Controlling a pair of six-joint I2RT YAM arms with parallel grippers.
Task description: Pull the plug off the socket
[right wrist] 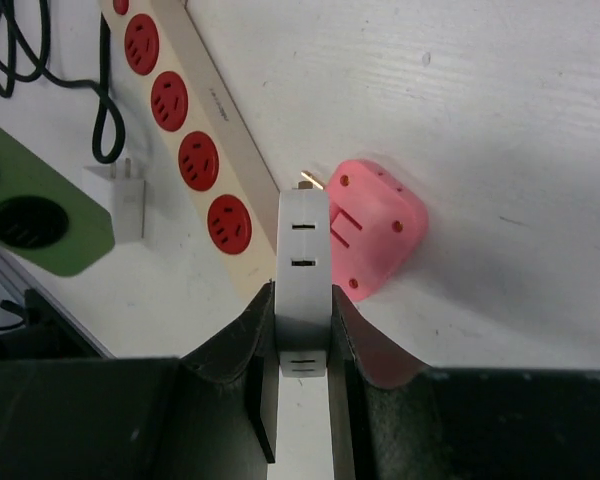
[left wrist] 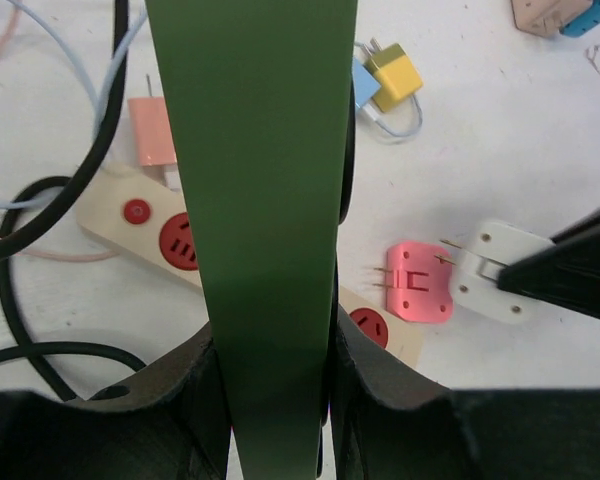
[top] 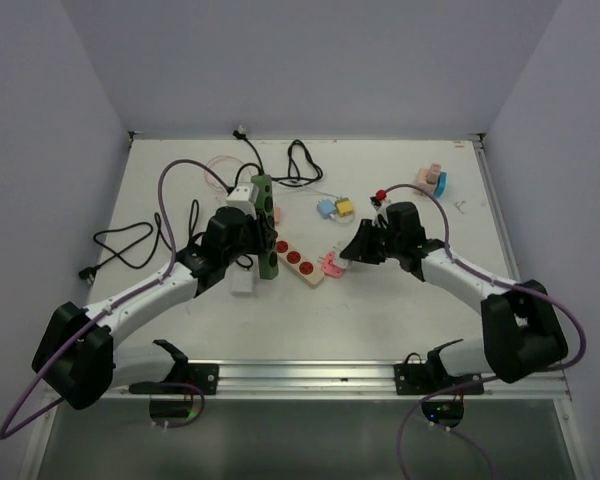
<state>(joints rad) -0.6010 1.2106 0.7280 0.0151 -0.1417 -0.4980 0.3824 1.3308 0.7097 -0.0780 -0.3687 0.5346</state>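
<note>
My left gripper point(top: 252, 243) is shut on a green power strip point(top: 267, 222) and holds it tilted up off the table; the strip fills the left wrist view point(left wrist: 270, 200) between the fingers point(left wrist: 375, 380). My right gripper point(top: 352, 252) is shut on a white adapter point(right wrist: 303, 250), low over the table. A pink plug point(right wrist: 372, 225) lies flat just left of the adapter, apart from it, prongs bare point(left wrist: 418, 283). A beige strip with red sockets point(top: 298, 262) lies between the arms.
A white charger point(top: 242, 281) lies by the green strip. Yellow and blue plugs point(top: 336, 208) lie mid-table, and pink and blue blocks point(top: 432, 180) at the far right. Black cables point(top: 130, 243) trail left and at the back point(top: 300, 160). A salmon charger point(left wrist: 152, 130) lies by the beige strip.
</note>
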